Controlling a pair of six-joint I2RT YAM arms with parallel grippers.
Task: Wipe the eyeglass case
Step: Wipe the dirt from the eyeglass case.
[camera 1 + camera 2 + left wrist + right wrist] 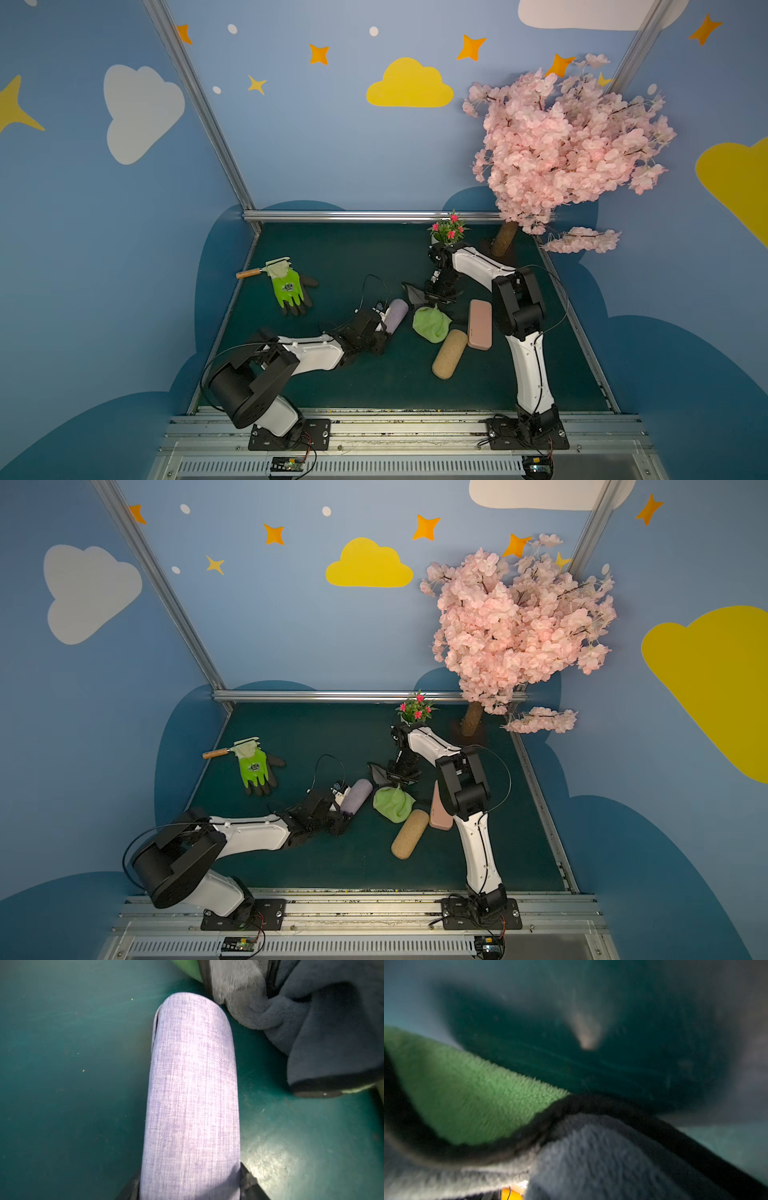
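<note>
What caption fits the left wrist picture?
Left gripper grips a lilac fabric eyeglass case, a grey cloth close by, green mat behind.

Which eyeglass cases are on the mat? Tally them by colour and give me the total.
lavender eyeglass case: 1 (the left gripper holds it in its jaws)
cork eyeglass case: 1
pink eyeglass case: 1
Total: 3

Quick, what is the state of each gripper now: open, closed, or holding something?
Left gripper: closed, holding the lilac eyeglass case by one end.
Right gripper: closed, holding the cloth.
</note>
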